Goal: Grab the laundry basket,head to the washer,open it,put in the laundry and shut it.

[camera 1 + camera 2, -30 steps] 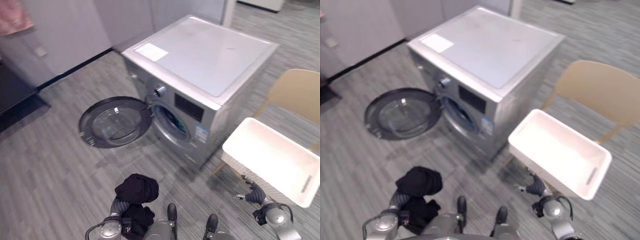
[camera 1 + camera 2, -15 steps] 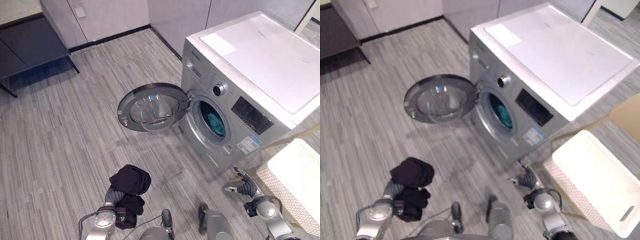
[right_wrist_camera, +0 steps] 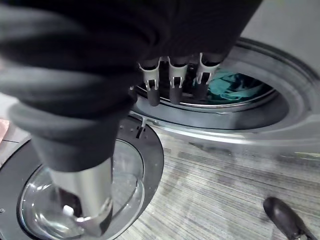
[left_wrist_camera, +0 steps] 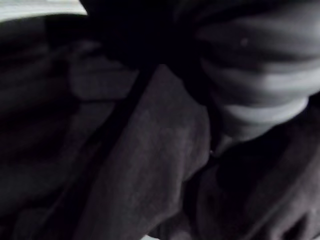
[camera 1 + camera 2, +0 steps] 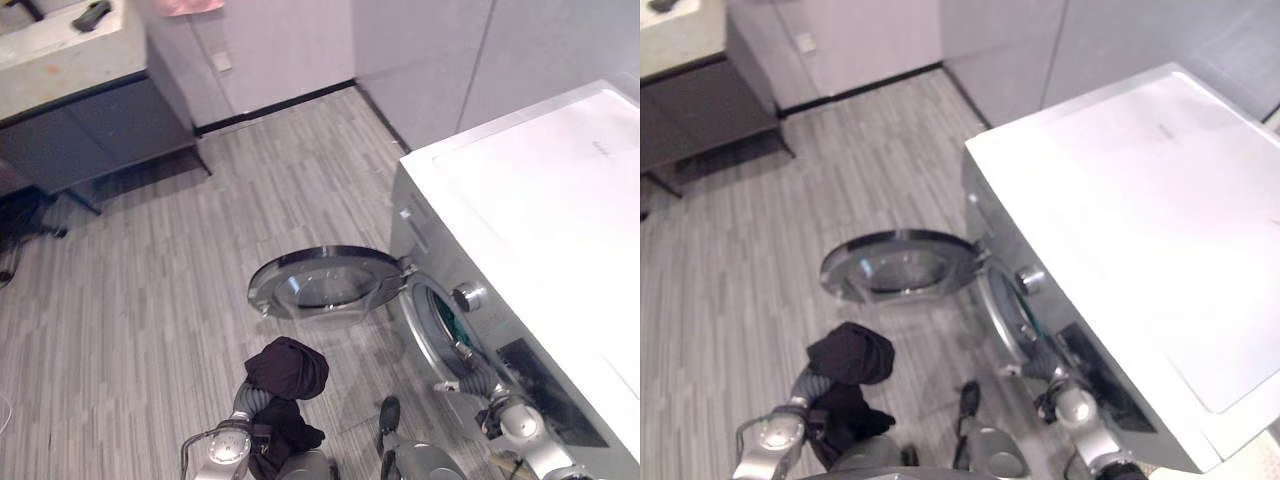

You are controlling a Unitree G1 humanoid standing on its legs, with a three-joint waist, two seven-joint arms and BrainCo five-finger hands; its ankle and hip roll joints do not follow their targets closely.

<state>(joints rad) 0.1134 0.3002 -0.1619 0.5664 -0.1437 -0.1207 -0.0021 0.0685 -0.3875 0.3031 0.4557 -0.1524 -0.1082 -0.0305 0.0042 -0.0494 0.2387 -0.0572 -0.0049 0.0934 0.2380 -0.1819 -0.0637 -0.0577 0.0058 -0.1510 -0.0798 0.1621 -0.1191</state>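
Note:
The silver front-loading washer stands at the right, its round glass door swung wide open and low over the floor. Teal laundry lies inside the drum. My right hand hovers just in front of the drum opening, open, with straight fingers pointing at the rim and nothing in them. A bundle of black clothing hangs over my left hand above the floor, in front of the door. The same dark cloth wraps close around that hand.
A dark cabinet with a pale countertop stands at the back left. Pale wall panels with a black baseboard run along the back. Grey plank floor stretches left of the washer door.
The camera has swung, so the washer now sits further right and the white basket and chair have left the picture. My right hand is now close to the drum opening. The black bundle stays on my left hand.

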